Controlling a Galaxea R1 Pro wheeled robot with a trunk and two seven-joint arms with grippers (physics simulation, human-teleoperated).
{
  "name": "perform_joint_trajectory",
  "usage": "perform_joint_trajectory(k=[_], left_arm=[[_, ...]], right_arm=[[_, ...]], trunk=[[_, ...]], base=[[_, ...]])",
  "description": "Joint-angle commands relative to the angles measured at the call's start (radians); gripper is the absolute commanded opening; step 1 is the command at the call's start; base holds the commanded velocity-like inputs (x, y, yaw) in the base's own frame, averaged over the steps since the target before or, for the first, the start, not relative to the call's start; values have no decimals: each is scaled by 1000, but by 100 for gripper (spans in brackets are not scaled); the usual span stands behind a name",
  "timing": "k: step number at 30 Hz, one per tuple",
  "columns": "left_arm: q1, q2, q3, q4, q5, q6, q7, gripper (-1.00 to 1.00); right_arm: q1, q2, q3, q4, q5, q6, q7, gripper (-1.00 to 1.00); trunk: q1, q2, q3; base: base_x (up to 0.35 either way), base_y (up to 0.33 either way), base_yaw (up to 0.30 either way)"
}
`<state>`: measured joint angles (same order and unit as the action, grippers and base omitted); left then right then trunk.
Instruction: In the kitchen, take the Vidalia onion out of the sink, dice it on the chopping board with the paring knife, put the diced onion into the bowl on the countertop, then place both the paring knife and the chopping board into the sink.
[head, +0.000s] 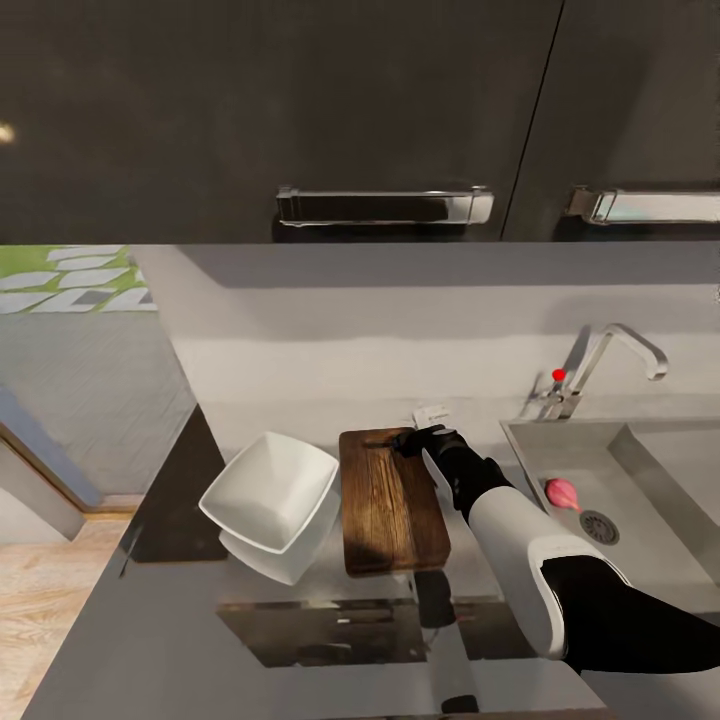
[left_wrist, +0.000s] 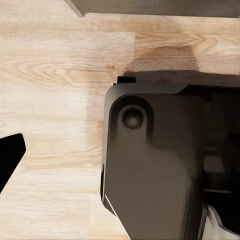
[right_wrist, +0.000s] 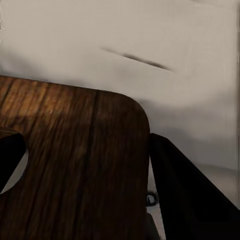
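Head view: the chopping board (head: 392, 500) is lying on the glossy grey worktop (head: 250, 650), and everything else is placed from it. The white bowl (head: 270, 492), which looks like two stacked, is sitting just beside the board's long edge away from the sink (head: 640, 480). The right gripper (head: 418, 440) is reaching over the board's far corner nearest the sink; how wide its jaws are standing cannot be told here. The Vidalia onion (head: 561, 492) is lying in the basin near the drain, well apart from the board. The chrome tap (head: 610, 362) with its red knob is standing behind the basin.

Left wrist view: dark robot bodywork (left_wrist: 155, 165) is hanging over pale wooden floor (left_wrist: 55, 75); the left jaws' state cannot be told.

Right wrist view: the board's rounded corner (right_wrist: 75, 165) is lying between two dark fingers (right_wrist: 190, 200), the jaws standing wide around it.
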<state>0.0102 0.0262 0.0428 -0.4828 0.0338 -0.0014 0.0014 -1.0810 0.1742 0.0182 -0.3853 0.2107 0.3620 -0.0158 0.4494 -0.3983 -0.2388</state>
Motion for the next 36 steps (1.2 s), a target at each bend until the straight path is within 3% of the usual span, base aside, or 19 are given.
perform_joint_trajectory(k=[1, 36], left_arm=[[1, 0, 1, -2, 3, 0, 0, 100], [1, 0, 0, -2, 3, 0, 0, 100]], right_arm=[[-1, 0, 2, -1, 4, 6, 1, -100], [-1, 0, 2, -1, 4, 6, 1, -100]], trunk=[[1, -2, 0], [1, -2, 55]], base=[[0, 0, 0], [0, 0, 0]])
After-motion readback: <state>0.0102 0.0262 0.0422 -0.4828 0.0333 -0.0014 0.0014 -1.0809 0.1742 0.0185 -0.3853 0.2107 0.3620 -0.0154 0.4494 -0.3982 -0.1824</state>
